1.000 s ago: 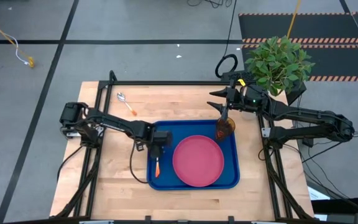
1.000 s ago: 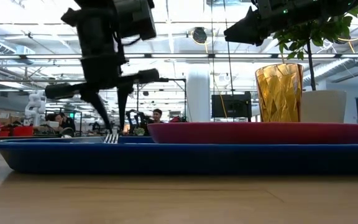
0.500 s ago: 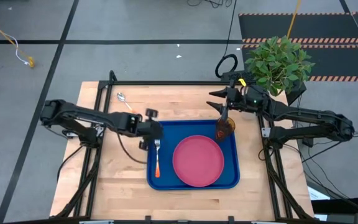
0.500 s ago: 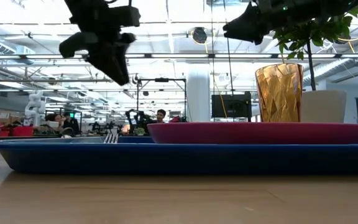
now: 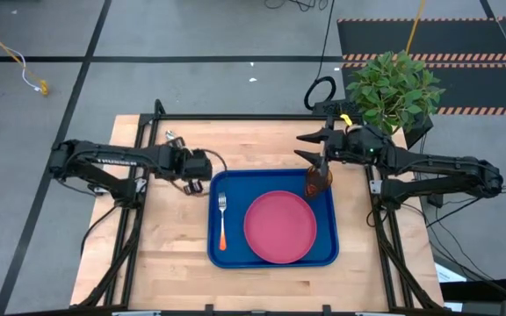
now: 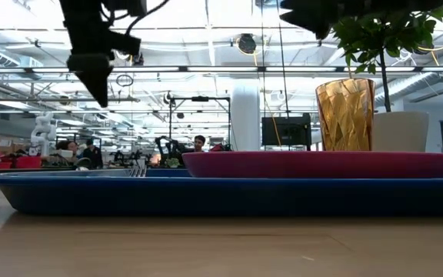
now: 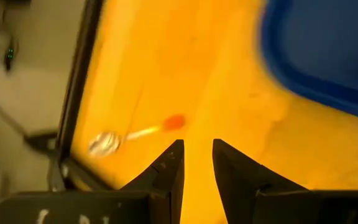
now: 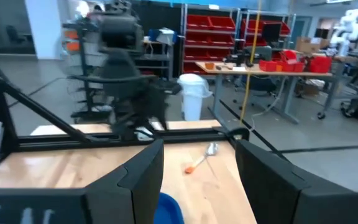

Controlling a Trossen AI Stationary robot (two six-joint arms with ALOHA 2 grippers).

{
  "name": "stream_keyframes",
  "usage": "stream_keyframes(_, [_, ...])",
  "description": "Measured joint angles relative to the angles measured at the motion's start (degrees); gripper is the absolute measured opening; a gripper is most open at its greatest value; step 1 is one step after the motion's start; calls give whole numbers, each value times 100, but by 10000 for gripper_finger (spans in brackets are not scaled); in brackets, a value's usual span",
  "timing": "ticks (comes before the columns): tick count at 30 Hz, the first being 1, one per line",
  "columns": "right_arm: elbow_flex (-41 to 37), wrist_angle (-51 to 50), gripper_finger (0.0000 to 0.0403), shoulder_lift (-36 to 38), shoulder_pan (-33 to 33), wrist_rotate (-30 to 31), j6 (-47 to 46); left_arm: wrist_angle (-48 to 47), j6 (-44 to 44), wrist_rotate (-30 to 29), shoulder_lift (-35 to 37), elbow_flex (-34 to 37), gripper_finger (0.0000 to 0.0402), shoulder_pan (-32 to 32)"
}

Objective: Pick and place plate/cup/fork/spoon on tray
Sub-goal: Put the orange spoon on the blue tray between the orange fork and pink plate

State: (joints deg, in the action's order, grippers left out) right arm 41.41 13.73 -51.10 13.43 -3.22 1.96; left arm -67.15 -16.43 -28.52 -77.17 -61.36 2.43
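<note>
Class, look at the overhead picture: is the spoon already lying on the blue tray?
No. The spoon lies on the bare wooden table near its far left corner, while the tray holds only the fork, plate and cup.

From my remote station I saw a grey floor [image 5: 191,35] crossed by dark tape lines around the wooden table [image 5: 174,263]. Beyond the table's far right corner lay black matting with orange-striped edges [image 5: 429,39], and a leafy potted plant [image 5: 392,88] stood at that corner. Farther behind the table, red storage bins [image 8: 232,37] filled shelves, a white bin [image 8: 191,93] stood on the floor, and long ceiling lights [image 6: 229,69] ran overhead
</note>
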Motion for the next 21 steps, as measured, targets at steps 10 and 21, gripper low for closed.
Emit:
stream_keyframes(10, [0, 25, 192, 119, -203, 13, 91, -280, 112, 132, -6, 0, 88, 1591])
stream_keyframes(21, [2, -67, 192, 119, -203, 15, 333, 509, 2224, 1059, -7, 122, 88, 3380])
